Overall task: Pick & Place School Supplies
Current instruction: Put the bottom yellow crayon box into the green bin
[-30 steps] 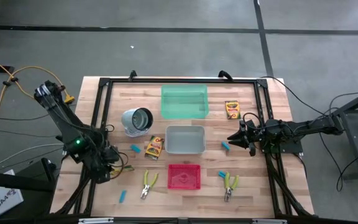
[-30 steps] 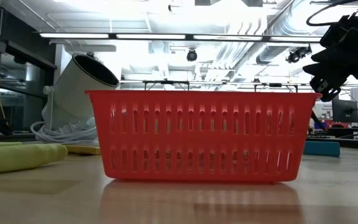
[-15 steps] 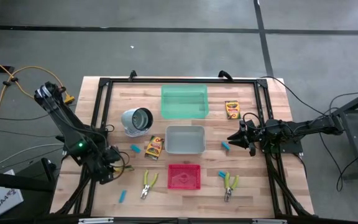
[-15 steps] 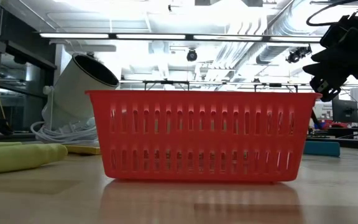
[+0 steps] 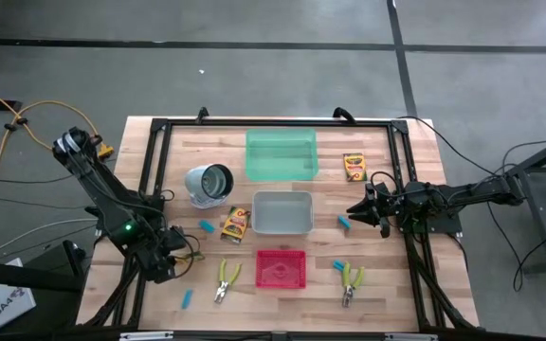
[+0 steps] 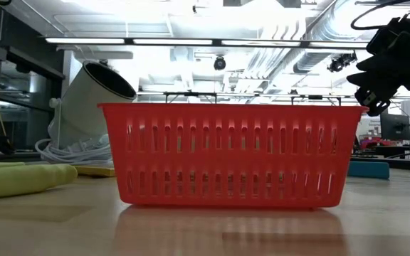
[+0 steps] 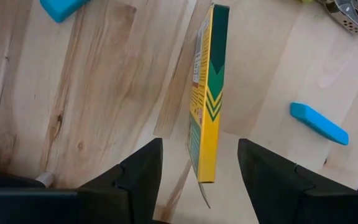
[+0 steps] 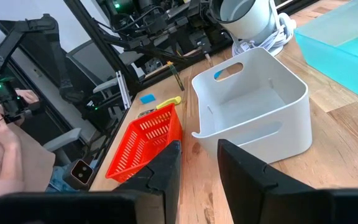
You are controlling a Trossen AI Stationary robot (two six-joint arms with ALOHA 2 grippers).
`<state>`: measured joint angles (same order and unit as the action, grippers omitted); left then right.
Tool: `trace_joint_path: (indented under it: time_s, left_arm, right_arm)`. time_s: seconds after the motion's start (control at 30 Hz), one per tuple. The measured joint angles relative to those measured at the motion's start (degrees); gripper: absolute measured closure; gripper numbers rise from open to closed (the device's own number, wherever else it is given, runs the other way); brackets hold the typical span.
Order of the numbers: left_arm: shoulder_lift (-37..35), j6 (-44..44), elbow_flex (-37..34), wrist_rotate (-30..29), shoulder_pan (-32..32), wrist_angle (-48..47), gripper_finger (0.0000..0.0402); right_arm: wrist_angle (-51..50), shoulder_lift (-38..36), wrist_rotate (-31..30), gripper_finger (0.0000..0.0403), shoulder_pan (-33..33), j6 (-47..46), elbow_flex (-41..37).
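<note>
Left claw (image 7: 197, 165) hangs wide above my crayon box (image 7: 205, 93), which stands on edge near the tabletop's (image 5: 415, 284) left edge; right claw (image 8: 197, 163), by the right edge, is narrow and holds nothing.

On the wooden counter (image 5: 415, 284), a green tray (image 5: 281, 154) sits at the far middle, a grey tray (image 5: 282, 212) just nearer than it, and a red slotted tray (image 5: 281, 268) nearest of the three, all in one line and apart from each other. Left of the grey tray a white cylindrical cup (image 5: 208, 184) lies on its side beside a coil of white cable. A black metal frame (image 5: 273, 123) borders the counter. A yellow cable (image 5: 12, 128) trails over the grey floor (image 5: 254, 57) at the far left.
</note>
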<state>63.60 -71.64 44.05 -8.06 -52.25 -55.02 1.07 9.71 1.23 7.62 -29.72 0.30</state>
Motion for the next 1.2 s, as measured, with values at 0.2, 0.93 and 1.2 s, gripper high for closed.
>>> trace_joint_path:
  time_s: [0.2, 0.93, 1.2]
  left_arm:
    - [0.4, 0.0, 0.0, 0.0, 0.0, 0.0, 0.0199]
    - [8.8, 1.4, 0.0, 0.8, 0.0, 2.1, 0.0199]
    - [9.0, 2.2, 0.0, -0.1, 1.0, 2.2, 0.0199]
  right_arm:
    - [0.0, 0.0, 0.0, 0.0306, 0.0, 0.0, 0.0]
    - [0.0, 0.0, 0.0, 0.0306, 0.0, 0.0, 0.0]
    - [0.0, 0.0, 0.0, 0.0306, 0.0, 0.0, 0.0]
